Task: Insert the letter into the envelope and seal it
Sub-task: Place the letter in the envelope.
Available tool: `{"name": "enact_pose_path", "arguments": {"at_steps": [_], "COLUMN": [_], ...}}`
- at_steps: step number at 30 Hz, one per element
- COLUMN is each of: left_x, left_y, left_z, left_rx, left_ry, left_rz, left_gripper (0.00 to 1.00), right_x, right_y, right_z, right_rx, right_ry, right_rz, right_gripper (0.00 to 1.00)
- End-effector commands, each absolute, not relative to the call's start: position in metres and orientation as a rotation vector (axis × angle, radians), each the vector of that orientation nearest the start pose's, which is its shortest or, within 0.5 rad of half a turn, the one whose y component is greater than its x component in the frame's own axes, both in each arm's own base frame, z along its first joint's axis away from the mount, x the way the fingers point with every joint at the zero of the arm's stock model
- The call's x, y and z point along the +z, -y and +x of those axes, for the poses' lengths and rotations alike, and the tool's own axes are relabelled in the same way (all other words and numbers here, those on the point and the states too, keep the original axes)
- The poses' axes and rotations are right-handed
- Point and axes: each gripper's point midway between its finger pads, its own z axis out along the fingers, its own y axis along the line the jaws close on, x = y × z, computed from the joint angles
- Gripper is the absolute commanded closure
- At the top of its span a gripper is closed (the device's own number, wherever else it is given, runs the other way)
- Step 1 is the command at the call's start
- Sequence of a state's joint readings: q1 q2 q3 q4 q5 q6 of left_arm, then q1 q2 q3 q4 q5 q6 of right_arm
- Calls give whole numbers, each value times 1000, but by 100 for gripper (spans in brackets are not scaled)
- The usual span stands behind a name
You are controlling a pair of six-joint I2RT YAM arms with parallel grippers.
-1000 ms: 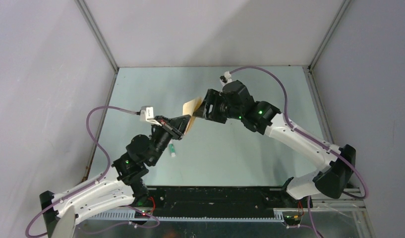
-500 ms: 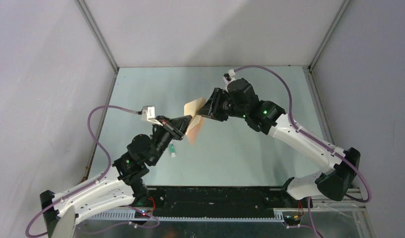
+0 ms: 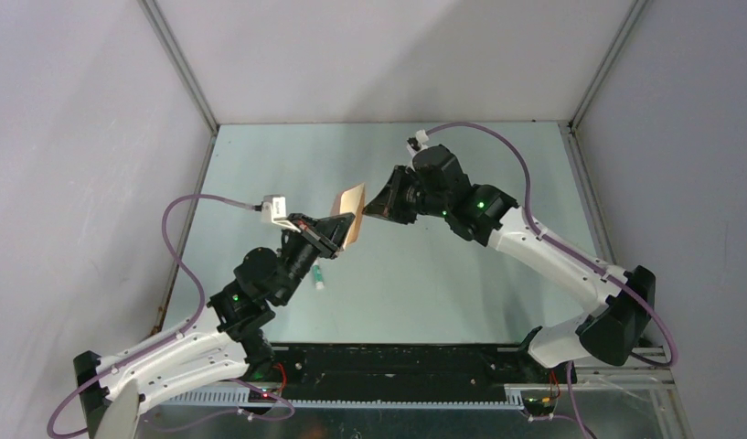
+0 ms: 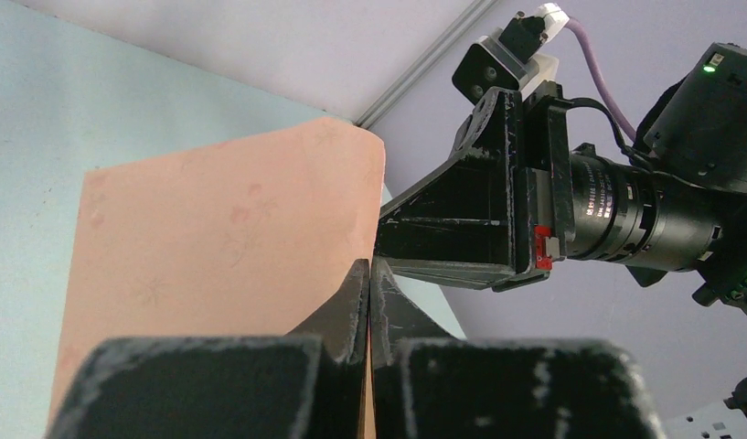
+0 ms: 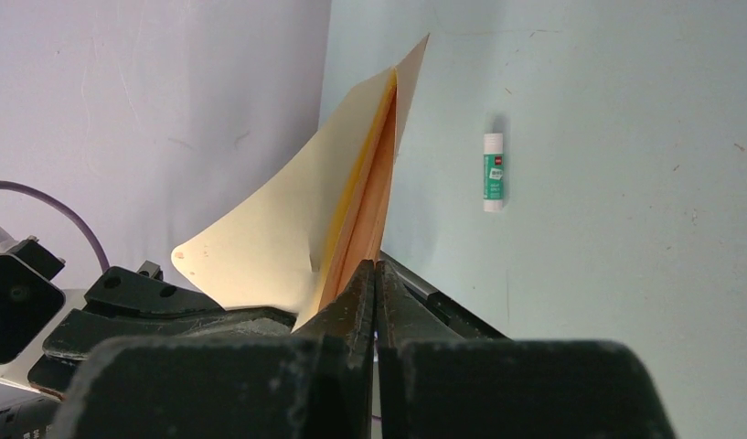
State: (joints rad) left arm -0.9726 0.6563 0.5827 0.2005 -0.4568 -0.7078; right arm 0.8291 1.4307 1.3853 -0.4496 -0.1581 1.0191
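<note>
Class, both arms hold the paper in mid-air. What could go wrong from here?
Left fingers clamp the folded paper, right fingertips are at its edge in mid-air: pulling could crease or tear it. Pinched layers may block the letter sliding in. The glue stick lies apart, and neither arm is free.

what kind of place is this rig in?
Looks like a lab robot test cell, not an office: a bare pale-green table boxed in by plain grey walls on aluminium posts, a left arm and right arm bolted at its near edge, only an envelope and glue stick as props.
</note>
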Motion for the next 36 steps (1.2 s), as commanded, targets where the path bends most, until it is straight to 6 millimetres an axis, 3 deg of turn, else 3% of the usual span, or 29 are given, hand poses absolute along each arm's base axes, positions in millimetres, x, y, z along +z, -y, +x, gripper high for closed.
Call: {"name": "enact_pose_path", "arguments": {"at_steps": [1,12,16,19,23,36], "left_x": [357,355,353,352,350,348], "left_y": [223,221,220,219,219,219], "left_z": [211,212,212,213,213,213], "left_rx": [-1120,-1099,-1083,-1073,-1070,-1070], "left_ry": [-1438,-1443,-1449,-1451,-1455,-1456], "left_rz": [-205,-199,-194,-194,-194,-193], "left_gripper": [100,100,100,100,100,100], "right_x": [302,325,331,331,325,332], "right_y": [-370,-392,-388,-384,-373,-365], "right_z": [246,234,230,230,232,226], "right_rx": [1252,1338,1334,1318,1254,1330], "right_ry": [-2297,-2276,-2306,-2318,-2337,-2296], "right_rz": [85,-46,-22,6,54,87], "right_gripper": [100,100,100,89,83,74]}}
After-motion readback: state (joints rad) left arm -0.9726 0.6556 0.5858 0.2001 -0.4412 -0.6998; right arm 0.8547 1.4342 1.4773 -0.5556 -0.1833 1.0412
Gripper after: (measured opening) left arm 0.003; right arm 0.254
